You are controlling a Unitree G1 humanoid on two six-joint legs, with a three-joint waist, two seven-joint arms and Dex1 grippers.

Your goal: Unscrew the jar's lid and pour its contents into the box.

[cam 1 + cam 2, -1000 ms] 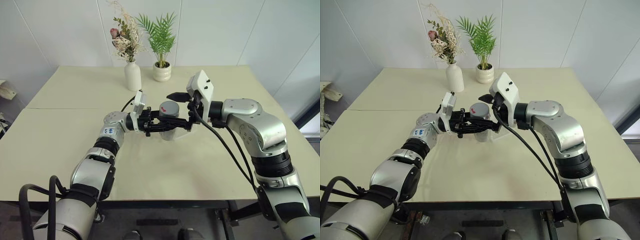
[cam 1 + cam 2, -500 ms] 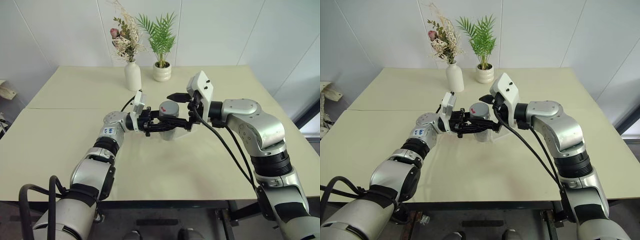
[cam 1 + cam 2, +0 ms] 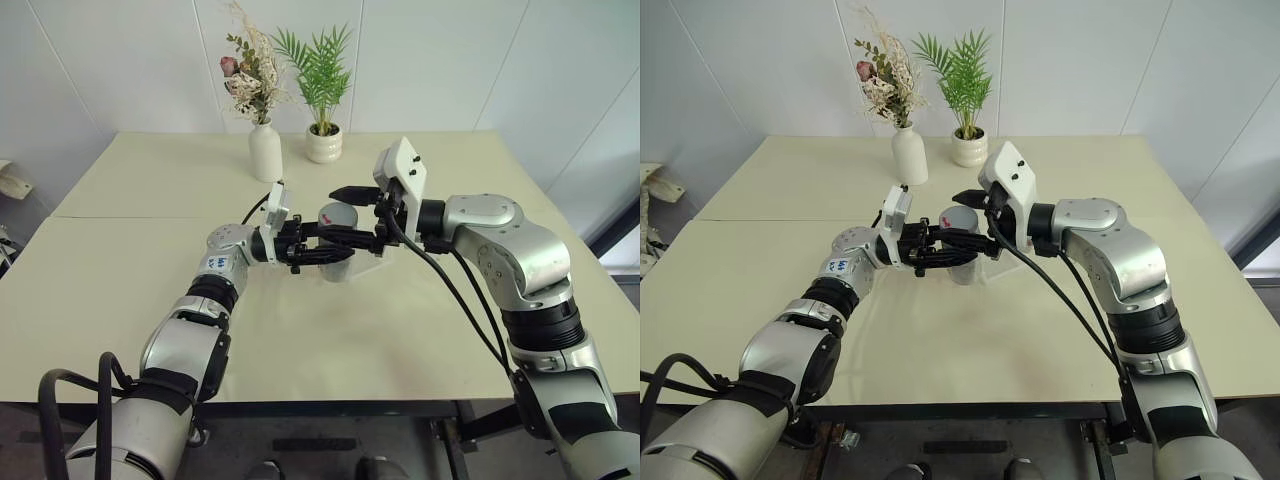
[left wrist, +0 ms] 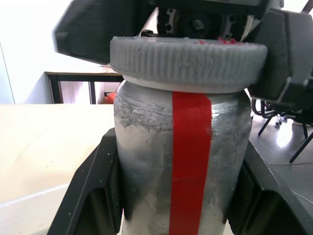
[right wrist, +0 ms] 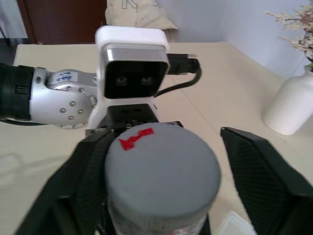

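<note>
Step in hand looks like the unscrewing. Best bet: keep the jar (image 4: 166,161) dead still and let only the top wrist twist, square to the cap, no tilting or the bits spill early. The left gripper (image 3: 325,247) comes in from 9 o'clock and is clamped on the jar's body, held up off the table (image 3: 150,200). The right gripper (image 3: 337,213) reaches in from 3 o'clock and is still closing round the lid (image 5: 161,166) — one finger is not yet touching the rim, so I'd check the bite first. The box (image 5: 235,226) sits low at roughly 4 o'clock of the jar, close by.
</note>
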